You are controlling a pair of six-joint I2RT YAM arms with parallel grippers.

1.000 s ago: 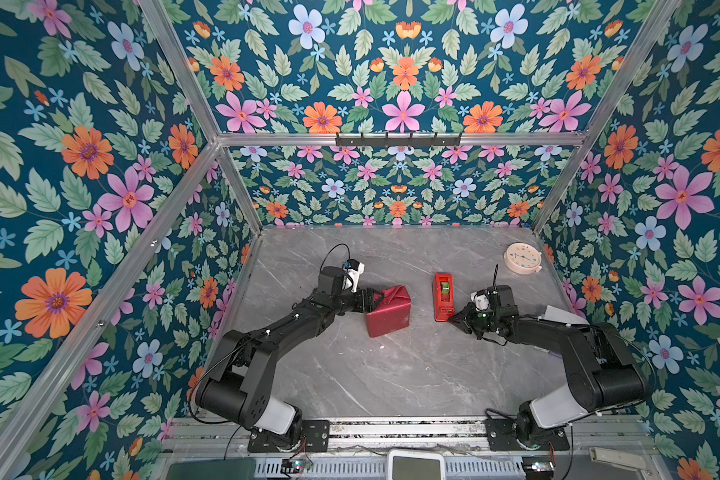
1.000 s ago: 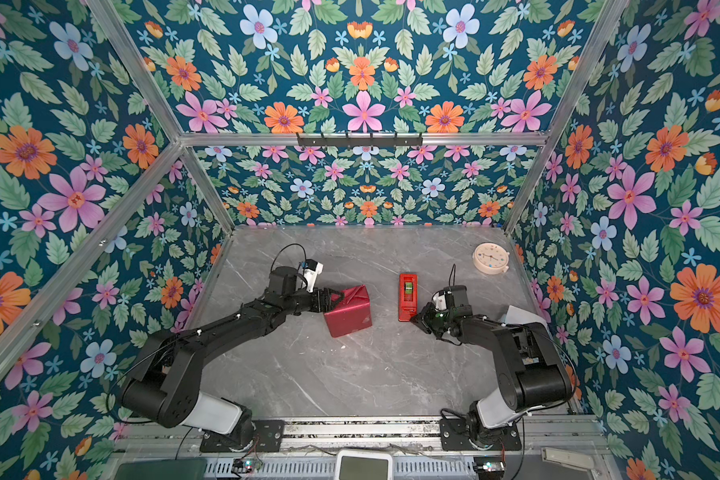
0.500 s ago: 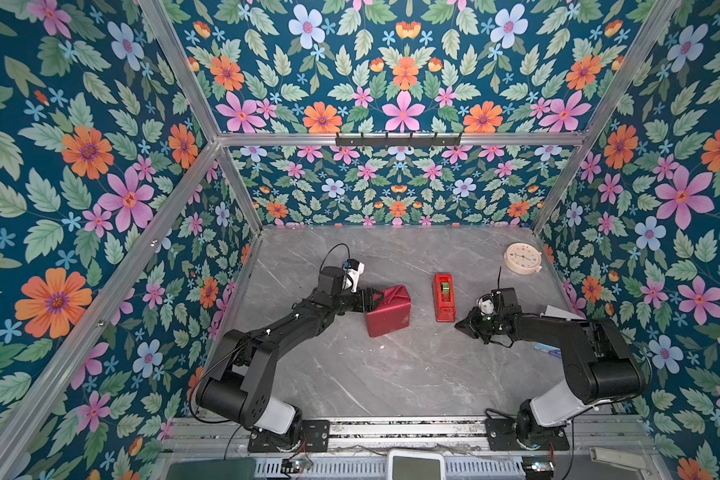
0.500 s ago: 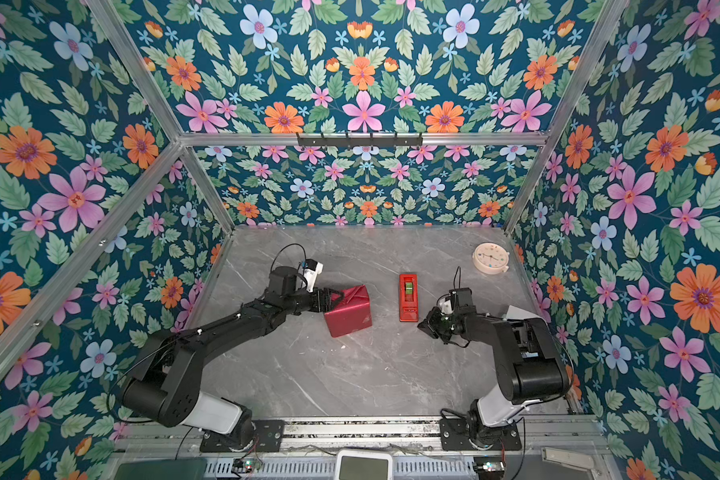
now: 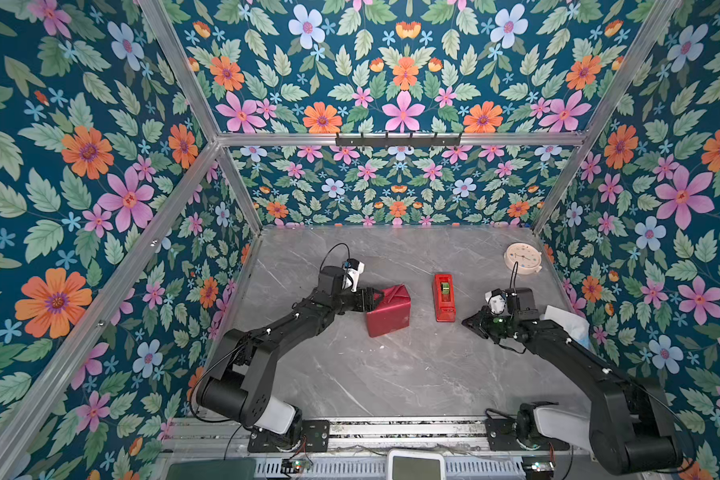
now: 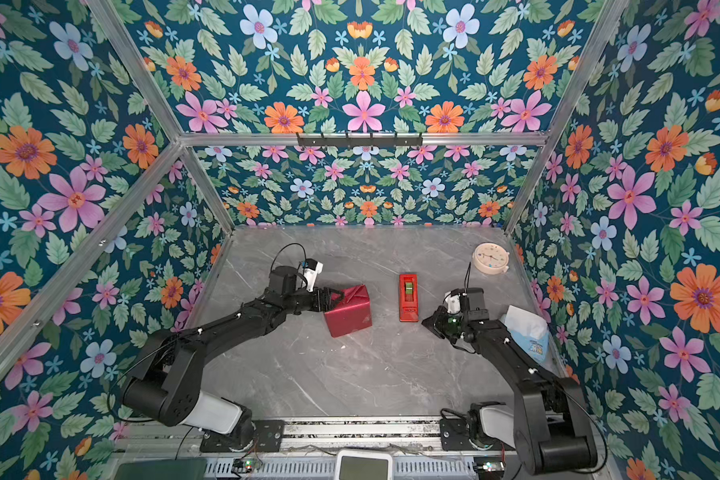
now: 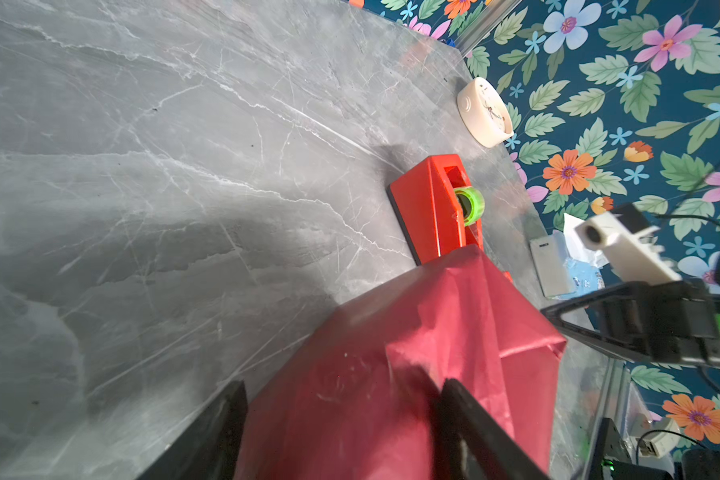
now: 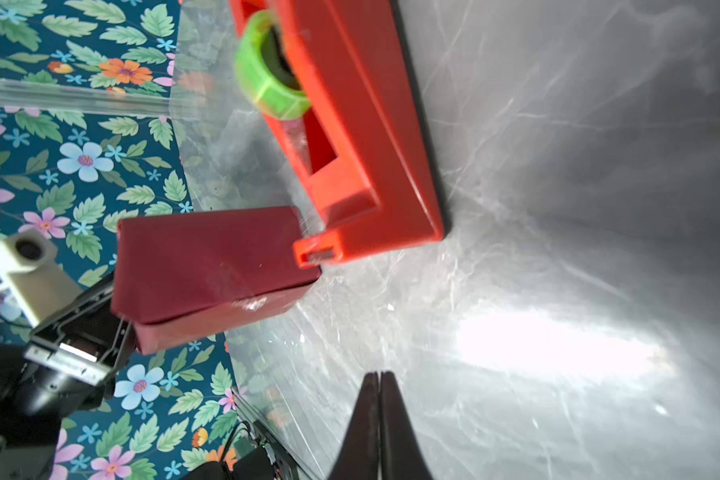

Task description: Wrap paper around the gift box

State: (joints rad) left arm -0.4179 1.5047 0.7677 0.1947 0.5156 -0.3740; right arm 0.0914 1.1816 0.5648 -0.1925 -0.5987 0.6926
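Observation:
The paper (image 5: 387, 311) (image 6: 348, 311) is folded into a dull maroon parcel left of the table's middle, and it seems tilted. Its folded end flaps (image 7: 495, 316) show in the left wrist view. The gift box is hidden inside the paper. My left gripper (image 5: 371, 299) (image 6: 333, 299) (image 7: 341, 388) is shut on the parcel's left end, one finger (image 7: 229, 419) on each side. My right gripper (image 5: 466, 322) (image 6: 426, 322) (image 8: 378, 376) is shut and empty. It hovers low over bare table to the right, apart from the parcel (image 8: 208, 257).
A red tape dispenser (image 5: 444, 297) (image 6: 408, 297) (image 7: 433, 212) (image 8: 350, 124) with a green roll stands between the parcel and my right gripper. A cream clock (image 5: 522, 258) (image 6: 490, 258) lies at the back right. A tissue pack (image 5: 566, 320) (image 6: 524, 328) leans on the right wall.
My right gripper has drawn back a little to the right, away from the tape dispenser. The left gripper and the parcel have not moved.

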